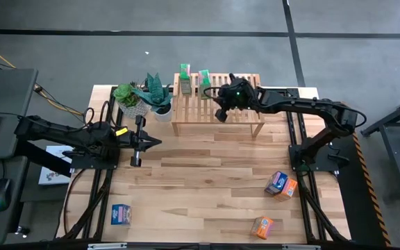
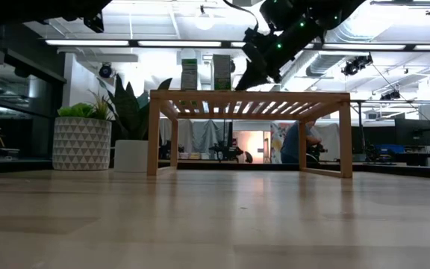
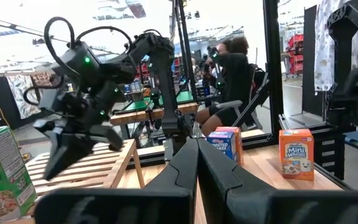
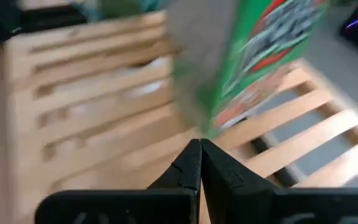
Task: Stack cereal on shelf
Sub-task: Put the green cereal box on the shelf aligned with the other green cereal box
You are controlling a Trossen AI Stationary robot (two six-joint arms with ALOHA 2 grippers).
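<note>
Hovering over the left half of the shelf [image 1: 217, 110], the right gripper [image 1: 220, 114] has its fingers pressed together and holds nothing. Two green cereal boxes [image 1: 185, 79] stand upright side by side at the shelf's back left corner; the second green box [image 1: 204, 82] sits just beside the first, and the right gripper is close to it, though whether they touch cannot be told from the blurred right wrist view, where a green box [image 4: 253, 56] fills the space ahead of the closed fingertips [image 4: 199, 163].

On the left side of the table [image 1: 200, 180], the left gripper [image 1: 135, 162] waits high, its fingers also together and empty, near two potted plants [image 1: 143, 97].

Four more boxes lie on the tabletop well apart from the shelf: a blue box [image 1: 121, 214] near the front left, a blue box and an orange box touching each other [image 1: 281, 184] at the right, and another orange box [image 1: 262, 226] at the front right.

A seated person [image 3: 232, 74] is visible in the room beyond the table.
</note>
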